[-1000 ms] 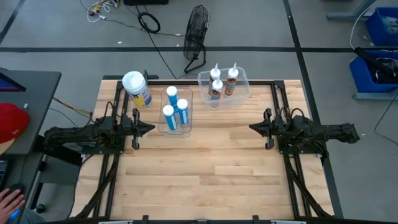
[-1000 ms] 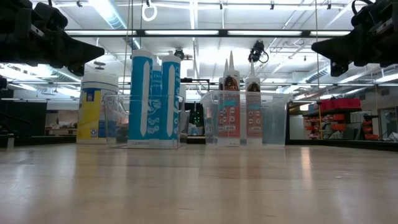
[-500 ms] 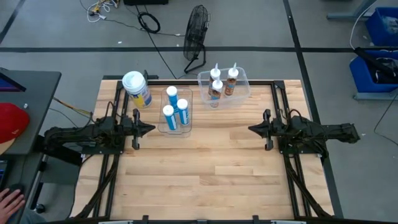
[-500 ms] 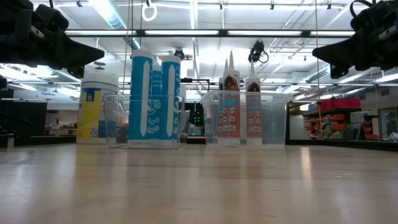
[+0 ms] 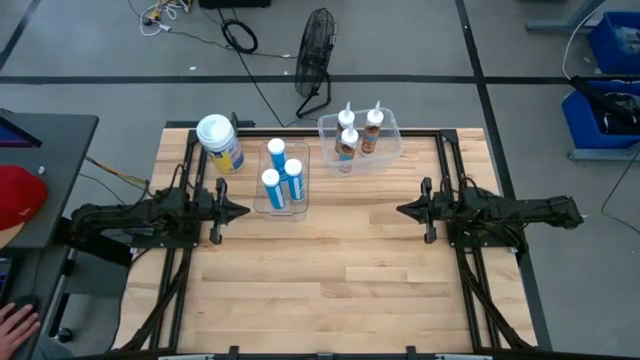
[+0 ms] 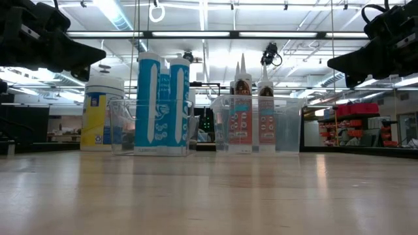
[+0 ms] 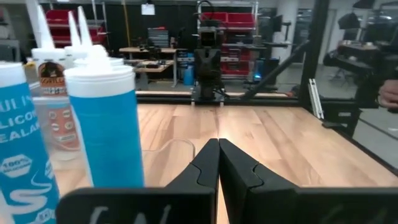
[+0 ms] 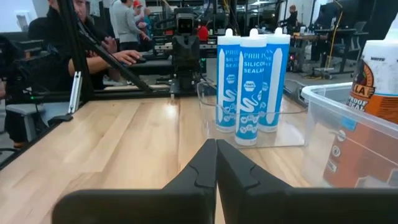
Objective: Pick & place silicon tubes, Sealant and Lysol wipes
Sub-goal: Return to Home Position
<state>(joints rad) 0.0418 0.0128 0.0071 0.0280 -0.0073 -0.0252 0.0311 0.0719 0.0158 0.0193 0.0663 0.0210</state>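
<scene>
Three blue-and-white silicone tubes [image 5: 280, 172] stand upright in a clear bin [image 5: 281, 204] at the table's far middle-left. Three brown-labelled sealant tubes [image 5: 357, 132] stand in a second clear bin [image 5: 390, 143] to its right. The Lysol wipes canister [image 5: 220, 143], white lid and yellow-and-blue label, stands on the table left of the bins. My left gripper [image 5: 245, 209] is shut and empty, raised beside the silicone bin. My right gripper [image 5: 400, 208] is shut and empty, raised at mid-right.
Bare wooden table [image 5: 330, 270] lies between and in front of the grippers. A person's hand [image 5: 15, 322] shows off the table at the left. People stand in the room beyond the table in the right wrist view [image 8: 93, 37].
My right gripper has moved slightly down. My left gripper has also moved slightly. Nothing else has moved.
</scene>
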